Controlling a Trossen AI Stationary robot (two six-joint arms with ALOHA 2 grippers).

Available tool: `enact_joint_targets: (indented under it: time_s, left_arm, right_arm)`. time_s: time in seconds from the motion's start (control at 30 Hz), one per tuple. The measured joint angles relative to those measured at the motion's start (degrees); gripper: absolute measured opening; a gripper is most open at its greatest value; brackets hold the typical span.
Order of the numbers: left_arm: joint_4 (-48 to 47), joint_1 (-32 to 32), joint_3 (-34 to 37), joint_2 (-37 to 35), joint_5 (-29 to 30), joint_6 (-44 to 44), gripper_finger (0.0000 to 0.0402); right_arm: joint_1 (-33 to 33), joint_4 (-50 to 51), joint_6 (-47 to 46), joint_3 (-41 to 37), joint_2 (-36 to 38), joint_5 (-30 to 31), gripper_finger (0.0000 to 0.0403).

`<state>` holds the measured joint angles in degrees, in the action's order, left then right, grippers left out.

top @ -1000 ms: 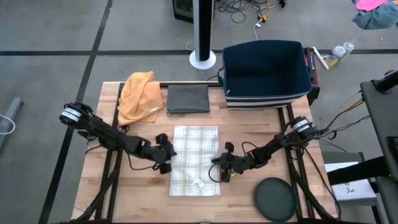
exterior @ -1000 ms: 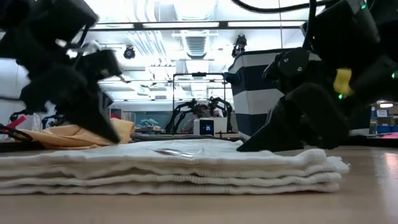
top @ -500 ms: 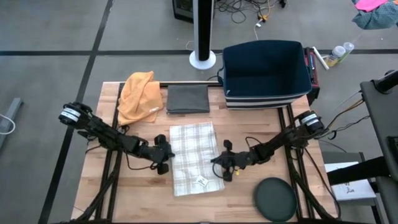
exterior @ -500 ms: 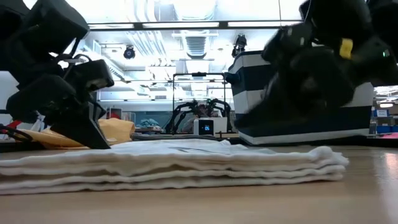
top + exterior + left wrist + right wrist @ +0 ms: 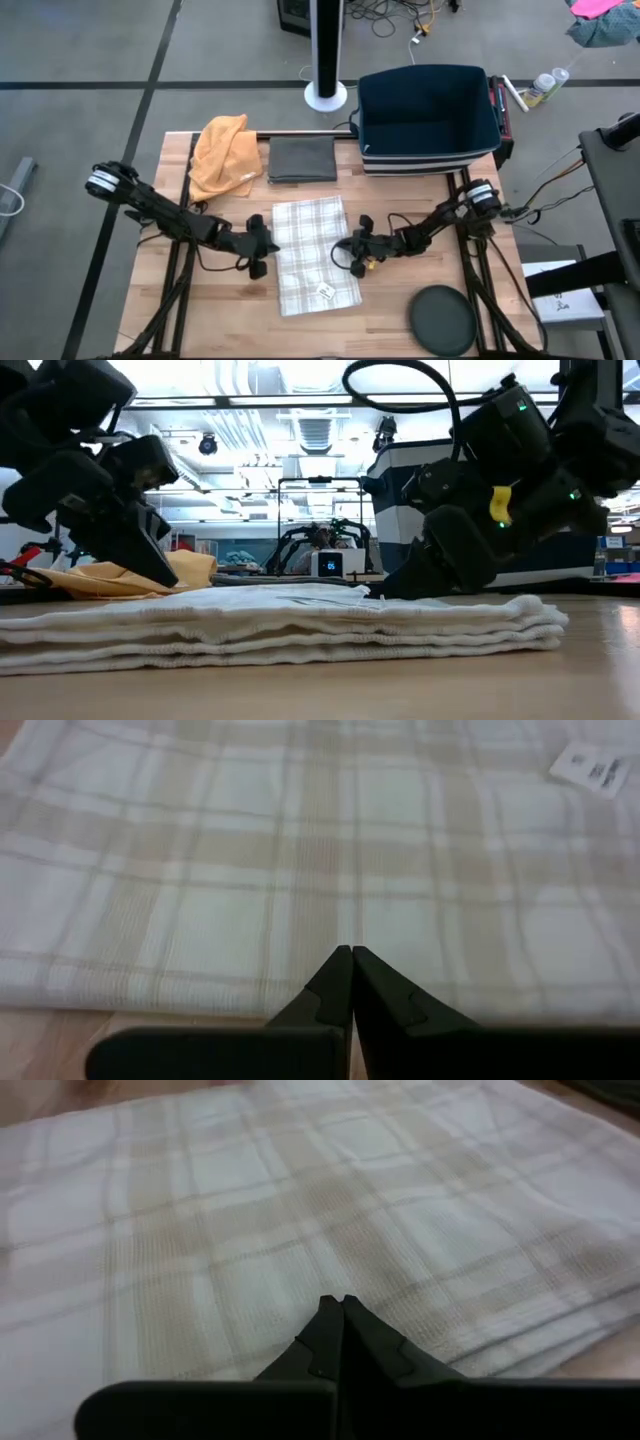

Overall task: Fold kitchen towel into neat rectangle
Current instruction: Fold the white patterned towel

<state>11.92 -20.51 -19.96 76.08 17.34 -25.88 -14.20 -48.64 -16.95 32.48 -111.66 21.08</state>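
The kitchen towel (image 5: 315,255) is white with beige checks and lies folded in several layers at the table's middle, a little askew, with a small white label (image 5: 325,291) near its front end. My left gripper (image 5: 268,247) is shut at the towel's left edge. It slants down from the table's left, and its tip (image 5: 182,581) reaches the top layer. My right gripper (image 5: 346,256) is shut at the towel's right edge. It slants down from the right, and its tip (image 5: 386,593) is on the top layer. My left gripper touches the towel's top layer just inside its left long edge (image 5: 345,935) with its shut fingertips. They slant down from the table's left. The towel lies flat on the table. My right gripper rests its shut fingertips on the top layer a little inside the right long edge (image 5: 335,1285). They slant down from the table's right. The towel stays flat under them.
An orange cloth (image 5: 222,155) and a folded grey cloth (image 5: 302,158) lie at the far left of the table. A navy striped basket (image 5: 428,118) stands at the far right. A dark round disc (image 5: 443,320) lies at the near right corner.
My right gripper, still shut, has moved toward the table's left and far side along the towel's right edge. The folded towel has turned slightly and now lies askew, its far end shifted toward the far left. No fingers have opened.
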Motion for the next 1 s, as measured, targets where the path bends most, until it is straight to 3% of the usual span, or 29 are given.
enact_joint_targets:
  time_s: [0.4,0.57,0.73,1.0]
  left_arm:
    - [5.92,0.61,0.59,7.12,3.13,0.3,0.0]
    - [7.04,0.85,-0.24,9.71,3.7,0.32,0.0]
    - [3.48,0.43,-1.67,5.94,2.89,2.14,0.0]
    - [2.57,-0.44,0.16,-0.26,2.87,0.51,0.0]
  right_arm:
    - [-0.36,3.04,-2.6,-0.36,1.24,0.13,0.0]
    - [-1.43,4.96,1.71,-0.82,5.52,-0.78,0.0]
    - [-1.0,1.31,5.31,-0.86,6.31,-0.53,0.0]
    - [-0.9,-8.13,3.2,-0.56,-3.23,-1.28,0.0]
